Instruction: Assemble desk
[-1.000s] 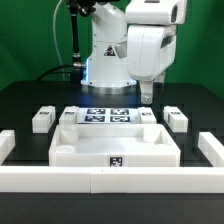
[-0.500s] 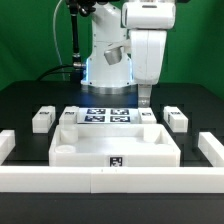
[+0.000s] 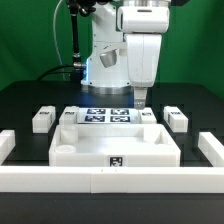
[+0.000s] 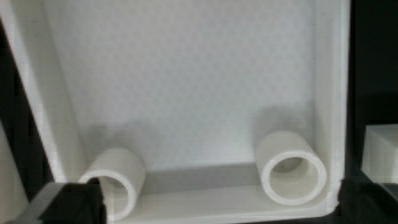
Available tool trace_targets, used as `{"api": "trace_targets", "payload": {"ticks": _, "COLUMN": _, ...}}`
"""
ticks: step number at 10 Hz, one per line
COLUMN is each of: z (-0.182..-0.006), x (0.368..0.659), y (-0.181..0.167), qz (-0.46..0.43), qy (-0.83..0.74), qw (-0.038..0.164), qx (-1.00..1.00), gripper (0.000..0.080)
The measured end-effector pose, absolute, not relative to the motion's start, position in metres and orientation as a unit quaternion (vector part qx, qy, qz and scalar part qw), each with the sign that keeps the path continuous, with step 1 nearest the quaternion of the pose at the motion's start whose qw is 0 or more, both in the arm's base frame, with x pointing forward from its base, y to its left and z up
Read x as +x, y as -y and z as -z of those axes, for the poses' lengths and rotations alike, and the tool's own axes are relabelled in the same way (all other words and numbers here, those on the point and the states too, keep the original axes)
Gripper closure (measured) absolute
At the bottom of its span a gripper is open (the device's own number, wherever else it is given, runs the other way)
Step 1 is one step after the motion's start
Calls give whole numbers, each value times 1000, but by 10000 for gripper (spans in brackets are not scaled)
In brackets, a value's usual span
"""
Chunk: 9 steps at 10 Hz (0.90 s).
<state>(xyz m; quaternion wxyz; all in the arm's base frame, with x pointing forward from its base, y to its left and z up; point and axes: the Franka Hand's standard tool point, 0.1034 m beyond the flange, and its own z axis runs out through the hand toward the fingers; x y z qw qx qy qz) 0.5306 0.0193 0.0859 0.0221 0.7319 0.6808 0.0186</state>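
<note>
The arm has swung toward the exterior view's left in the past second. Its claw [image 3: 141, 101] now hangs with fingers spread apart, gripping nothing, above the right end of the white tabletop panel [image 3: 115, 142]. The panel lies rim-up mid-way along the black desk [image 3: 30, 95], with block legs [image 3: 43, 118] loose at both ends. The wrist view looks into the panel, showing two round sockets [image 4: 294, 175].

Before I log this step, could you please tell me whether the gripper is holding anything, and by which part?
Nothing is held: the gripper hangs open and empty above the tabletop panel.
</note>
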Motion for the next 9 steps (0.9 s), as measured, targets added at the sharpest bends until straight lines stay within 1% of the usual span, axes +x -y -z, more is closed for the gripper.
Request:
{"api": "trace_targets", "payload": {"ticks": 1, "z": -78, "x": 525, "y": -15, "qz": -25, "qy": -700, "qw": 26, "qx": 713, "gripper": 150}}
{"api": "trace_targets", "payload": {"ticks": 4, "z": -56, "x": 508, "y": -10, "qz": -25, "qy": -700, "qw": 20, "qx": 713, "gripper": 150}}
{"api": "trace_targets", "payload": {"ticks": 9, "z": -18, "x": 488, "y": -9, "qz": -5, "qy": -697, "qw": -5, "qx": 717, "gripper": 150}}
